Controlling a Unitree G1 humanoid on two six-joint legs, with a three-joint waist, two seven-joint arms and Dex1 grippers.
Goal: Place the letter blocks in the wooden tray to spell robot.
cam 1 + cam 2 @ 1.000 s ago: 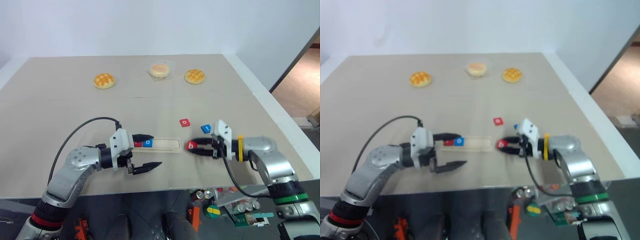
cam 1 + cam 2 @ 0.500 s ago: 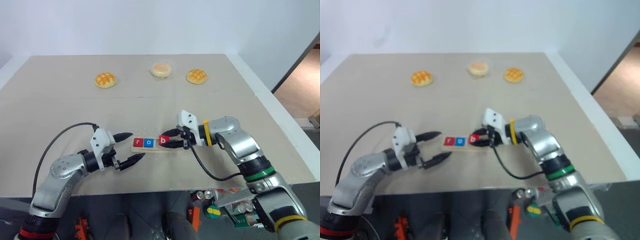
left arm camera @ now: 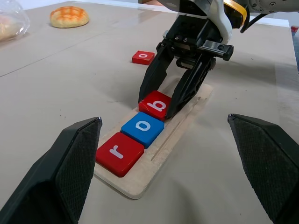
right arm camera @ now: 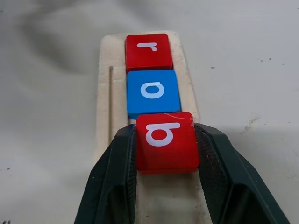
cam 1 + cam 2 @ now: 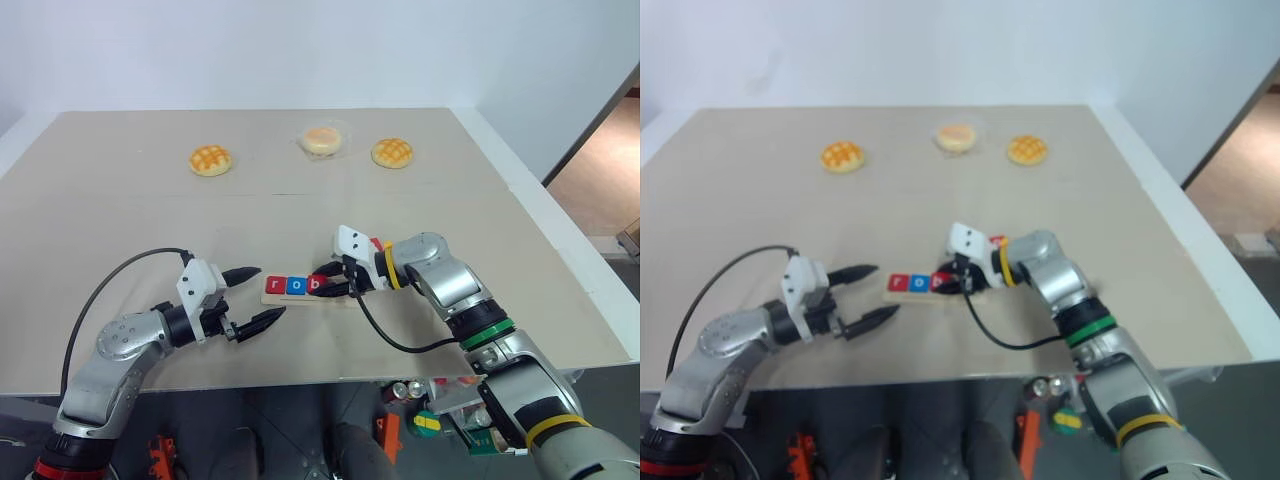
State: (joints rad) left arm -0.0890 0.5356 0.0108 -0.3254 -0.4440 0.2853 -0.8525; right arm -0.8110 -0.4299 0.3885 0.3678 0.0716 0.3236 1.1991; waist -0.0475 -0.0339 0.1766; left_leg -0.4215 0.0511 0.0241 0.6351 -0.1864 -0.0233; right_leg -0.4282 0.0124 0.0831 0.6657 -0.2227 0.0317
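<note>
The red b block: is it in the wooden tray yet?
In: the b block sits in the tray beside the blue o, the right hand gripping it.

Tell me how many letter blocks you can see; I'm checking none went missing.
4. Red r, blue o and red b sit in the wooden tray, the b between the right gripper fingers. A red o lies on the table beyond. Others may be hidden.

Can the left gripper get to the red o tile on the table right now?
Probably not directly: the red o tile lies beyond the wooden tray, and the right gripper, shut on the b tile, stands between it and the open left gripper.
</note>
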